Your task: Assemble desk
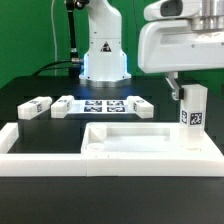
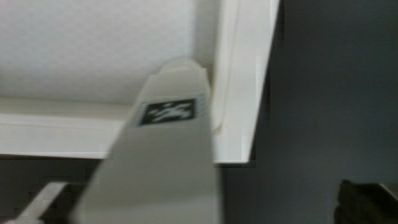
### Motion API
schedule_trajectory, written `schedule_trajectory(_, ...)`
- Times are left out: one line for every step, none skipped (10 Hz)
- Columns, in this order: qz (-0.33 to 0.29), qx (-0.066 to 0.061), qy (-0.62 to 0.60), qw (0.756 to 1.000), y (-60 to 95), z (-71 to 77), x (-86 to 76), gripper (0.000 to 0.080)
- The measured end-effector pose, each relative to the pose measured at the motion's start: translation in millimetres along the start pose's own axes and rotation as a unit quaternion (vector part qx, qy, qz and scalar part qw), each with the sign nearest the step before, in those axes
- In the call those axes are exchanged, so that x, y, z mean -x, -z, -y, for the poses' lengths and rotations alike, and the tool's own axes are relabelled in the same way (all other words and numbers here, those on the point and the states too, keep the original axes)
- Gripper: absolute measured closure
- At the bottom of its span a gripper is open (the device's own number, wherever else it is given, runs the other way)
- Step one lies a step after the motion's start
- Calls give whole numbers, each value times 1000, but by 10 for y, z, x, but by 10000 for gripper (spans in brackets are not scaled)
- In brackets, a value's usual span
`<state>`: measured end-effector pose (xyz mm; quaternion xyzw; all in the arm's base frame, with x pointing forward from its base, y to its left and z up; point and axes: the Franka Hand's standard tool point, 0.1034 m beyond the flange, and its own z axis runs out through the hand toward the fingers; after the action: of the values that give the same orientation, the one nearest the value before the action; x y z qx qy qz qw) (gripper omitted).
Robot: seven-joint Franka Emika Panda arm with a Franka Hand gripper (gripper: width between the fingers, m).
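The white desk top (image 1: 140, 141) lies rim-up at the front of the table. One white leg (image 1: 192, 112) with a black-and-white tag stands upright at the top's corner on the exterior view's right. My gripper (image 1: 184, 88) hangs over the leg's upper end. In the wrist view the leg (image 2: 160, 160) runs down to the top's rim (image 2: 244, 70). It sits between my dark fingertips (image 2: 43, 206), close to one and well apart from the other. The gripper (image 2: 206, 206) looks open around the leg. Three more legs (image 1: 35, 107) lie loose further back.
The marker board (image 1: 100, 106) lies flat in front of the robot base (image 1: 104, 55), with a leg (image 1: 63, 104) beside it on one side and another leg (image 1: 140, 104) on the other. A long white border bar (image 1: 40, 148) runs along the front left.
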<state>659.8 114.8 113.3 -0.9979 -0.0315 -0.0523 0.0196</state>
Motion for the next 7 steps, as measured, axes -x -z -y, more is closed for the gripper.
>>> schedule_trajectory(0,0,15,1000,10,-34,-11,151)
schedule_trajectory(0,0,-8,1000,9,-46,-11,151)
schedule_trajectory(0,0,-8,1000,9,-44,-11,258)
schedule_trajectory(0,-1,-44,999,9,-39,-11,258)
schedule_trajectory(0,-1,-87,996,9,-39,-10,436)
schedule_trajectory(0,3,-118,993,1,-93,-4,436)
schedule_trajectory(0,3,-149,989,1,-98,-4,497)
